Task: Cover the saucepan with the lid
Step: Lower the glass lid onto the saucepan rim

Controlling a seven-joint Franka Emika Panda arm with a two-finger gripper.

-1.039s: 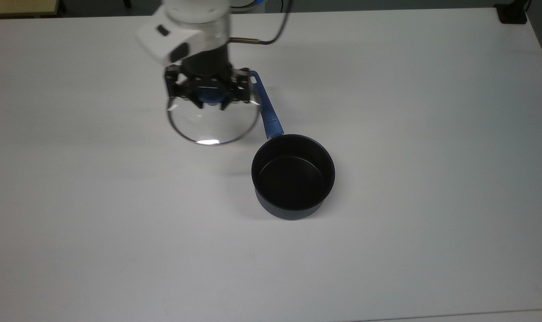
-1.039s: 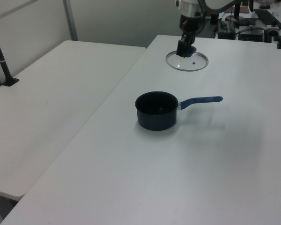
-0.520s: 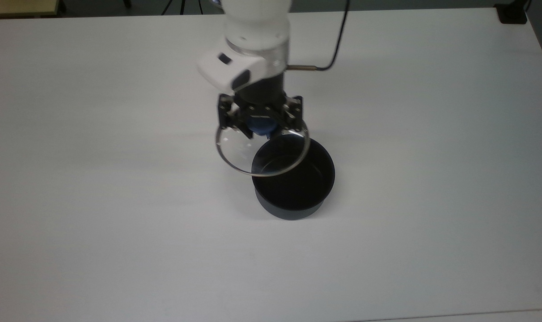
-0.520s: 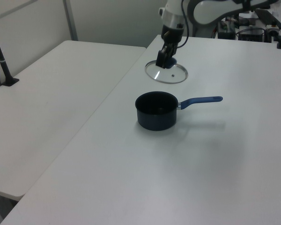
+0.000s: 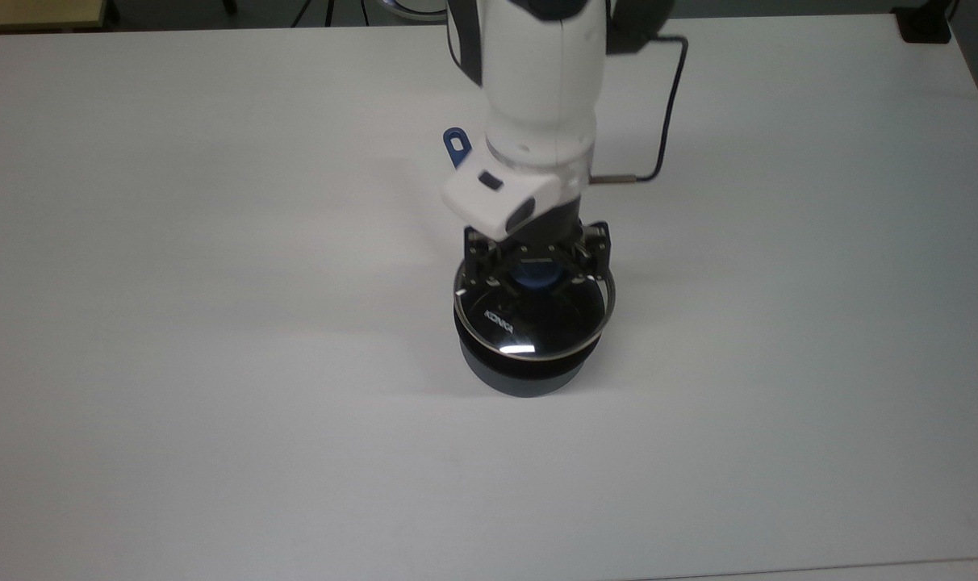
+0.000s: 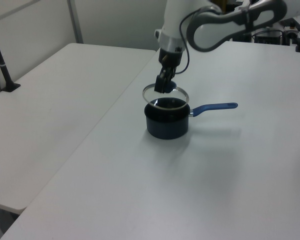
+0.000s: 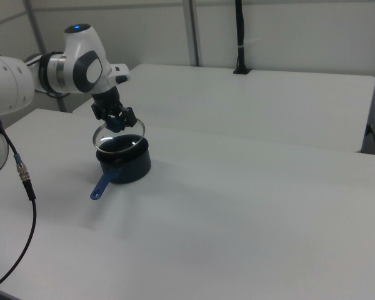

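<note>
Gripping the blue knob, the jaws (image 5: pixel 535 277) are closed on the round glass lid (image 5: pixel 535 316), held just above the dark saucepan (image 5: pixel 521 373) at the top view's centre.

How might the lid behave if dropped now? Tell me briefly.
The lid looks like rigid glass with a metal rim, so probably fragile. Held by its blue knob in the end effector just above the saucepan, it would likely land on the rim, perhaps askew.

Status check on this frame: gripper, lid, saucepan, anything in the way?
Gripper shut on the lid by its blue knob. Lid held just above the saucepan, tilted, not seated. Nothing in the way on the table.
</note>
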